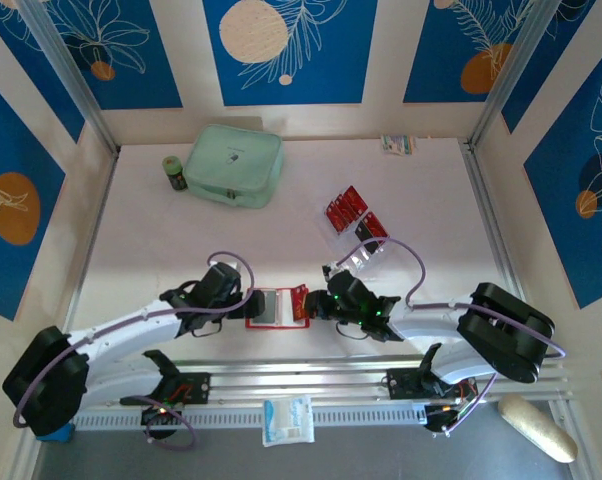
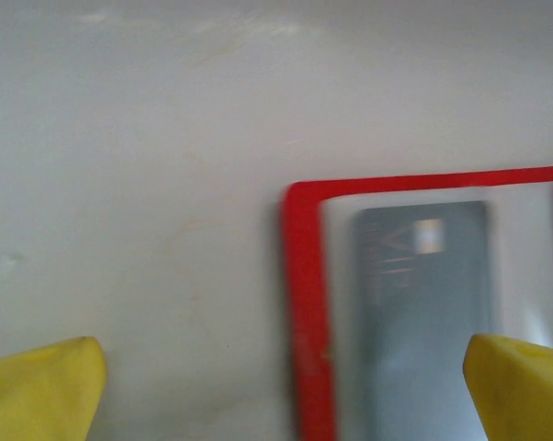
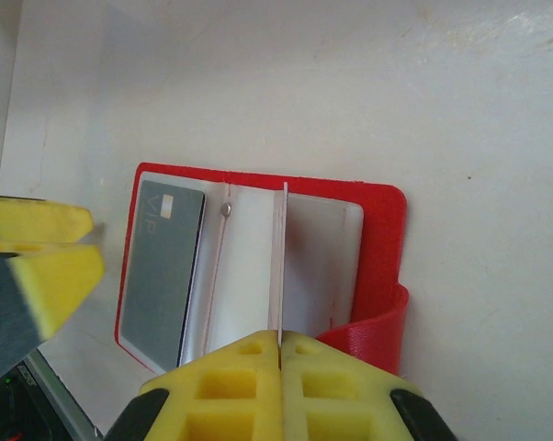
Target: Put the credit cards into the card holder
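Sits open on the smooth white counter (image 1: pixel 431 200) between both tools, blurred and cropped in the left wrist view: glossy red card holder (image 1: pixel 278 307), grey card (image 3: pixel 162 271) in its pale pocket. Left tool (image 2: pixel 284 358) gaping, yellow foam fingers (image 2: pixel 38 386) apart; right tool (image 3: pixel 279 344) pinched together on a thin pale leaf (image 3: pixel 280 266) seen edge-on, flap or card impossible to tell. Beyond: red-and-black credit cards (image 1: pixel 349 210) in a clear tray (image 1: pixel 359 258).

Card holder (image 3: pixel 387 230) leather-like, perhaps; right tool pads (image 3: pixel 240 386) foam.
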`<state>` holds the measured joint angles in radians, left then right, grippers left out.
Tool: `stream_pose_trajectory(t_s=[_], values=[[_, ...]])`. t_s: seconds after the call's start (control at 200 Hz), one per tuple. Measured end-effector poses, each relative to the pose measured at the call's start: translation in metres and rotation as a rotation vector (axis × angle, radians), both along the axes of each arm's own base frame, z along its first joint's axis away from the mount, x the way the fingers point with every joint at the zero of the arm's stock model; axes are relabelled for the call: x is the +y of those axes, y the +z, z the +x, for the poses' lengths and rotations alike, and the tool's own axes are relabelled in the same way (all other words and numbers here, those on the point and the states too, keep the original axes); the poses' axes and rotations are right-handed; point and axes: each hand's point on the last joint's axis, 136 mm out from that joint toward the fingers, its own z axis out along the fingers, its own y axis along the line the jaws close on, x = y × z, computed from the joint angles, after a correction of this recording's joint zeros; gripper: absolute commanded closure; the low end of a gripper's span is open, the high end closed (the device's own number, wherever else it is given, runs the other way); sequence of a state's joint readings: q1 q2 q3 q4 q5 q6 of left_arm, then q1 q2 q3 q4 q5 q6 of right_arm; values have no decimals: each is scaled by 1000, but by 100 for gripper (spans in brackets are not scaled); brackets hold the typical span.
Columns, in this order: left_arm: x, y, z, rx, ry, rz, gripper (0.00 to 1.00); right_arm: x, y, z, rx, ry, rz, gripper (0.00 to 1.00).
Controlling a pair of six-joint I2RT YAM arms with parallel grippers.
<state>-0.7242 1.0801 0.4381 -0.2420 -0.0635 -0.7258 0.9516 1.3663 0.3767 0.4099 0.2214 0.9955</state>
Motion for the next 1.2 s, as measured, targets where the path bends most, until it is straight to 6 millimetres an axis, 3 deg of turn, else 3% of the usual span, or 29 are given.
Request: stream_pose_trajectory(t_s=[0.185,0.545,0.86,1.2], values=[[-19,11,0,-13,-40,-105,0,0,-2,0,2,-4,7,100],[-14,10,-2,28,18,-121,0,0,-2,0,0,-5,10,100],[-43,36,9,-6,-10,-280,0,-1,-4,0,-1,-11,12,100],[-52,26,14,32,-9,-285,0,-2,-4,0,2,-17,15,100]])
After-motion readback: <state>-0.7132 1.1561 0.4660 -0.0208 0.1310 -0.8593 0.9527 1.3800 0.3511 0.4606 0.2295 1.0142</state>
